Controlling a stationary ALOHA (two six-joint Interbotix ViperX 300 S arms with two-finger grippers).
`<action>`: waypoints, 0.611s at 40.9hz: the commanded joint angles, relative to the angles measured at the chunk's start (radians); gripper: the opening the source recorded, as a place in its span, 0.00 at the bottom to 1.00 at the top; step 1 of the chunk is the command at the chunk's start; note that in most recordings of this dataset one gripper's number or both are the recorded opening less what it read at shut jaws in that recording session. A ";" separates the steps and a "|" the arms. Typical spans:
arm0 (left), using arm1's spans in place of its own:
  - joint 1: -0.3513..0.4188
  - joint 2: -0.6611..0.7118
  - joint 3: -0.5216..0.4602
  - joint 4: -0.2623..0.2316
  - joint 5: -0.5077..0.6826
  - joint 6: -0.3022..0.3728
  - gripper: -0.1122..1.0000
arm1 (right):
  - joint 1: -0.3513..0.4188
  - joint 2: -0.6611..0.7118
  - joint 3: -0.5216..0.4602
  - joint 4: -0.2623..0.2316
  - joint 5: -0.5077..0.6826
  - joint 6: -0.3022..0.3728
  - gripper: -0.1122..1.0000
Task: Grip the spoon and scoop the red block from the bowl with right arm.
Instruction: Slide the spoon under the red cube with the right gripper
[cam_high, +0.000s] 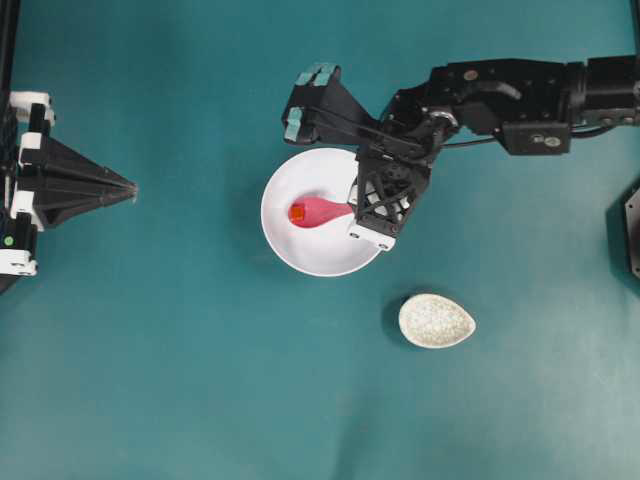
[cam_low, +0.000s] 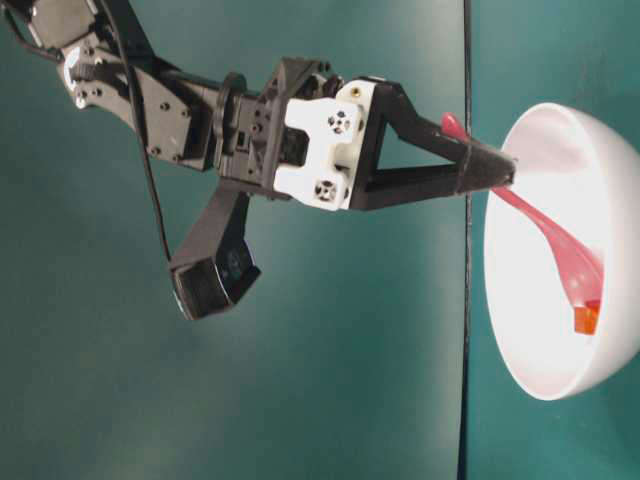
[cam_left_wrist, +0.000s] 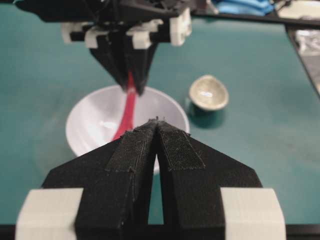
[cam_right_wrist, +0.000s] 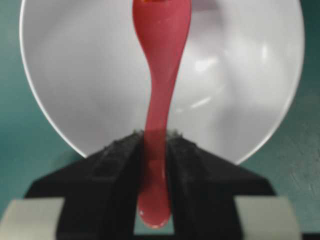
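Right wrist view: the right end effector (cam_right_wrist: 154, 150) pinches the spoon (cam_right_wrist: 159, 95) handle – tilting could spill the red block (cam_high: 297, 213) into the bowl (cam_high: 330, 255).

In the overhead view the bowl (cam_high: 322, 253) sits near the middle of the table (cam_high: 180, 380). The spoon (cam_high: 325, 211) lies inside it, scoop toward nine o'clock, handle toward three o'clock. The block (cam_high: 297, 213) rests at the scoop's nine o'clock tip. The right gripper (cam_high: 352, 212) stands over the bowl's three o'clock rim, around the handle. A small dish (cam_high: 436, 321) lies at the bowl's four o'clock, apart from it. The left gripper (cam_high: 132, 188) waits far off at nine o'clock.
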 joint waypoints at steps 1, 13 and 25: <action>-0.002 0.006 -0.018 0.003 -0.005 0.000 0.10 | 0.011 -0.046 0.011 0.005 -0.028 0.000 0.30; -0.002 0.006 -0.018 0.003 -0.005 0.000 0.10 | 0.020 -0.143 0.124 0.008 -0.153 0.051 0.30; 0.000 0.006 -0.018 0.003 -0.005 0.000 0.10 | 0.020 -0.252 0.210 0.071 -0.233 0.104 0.30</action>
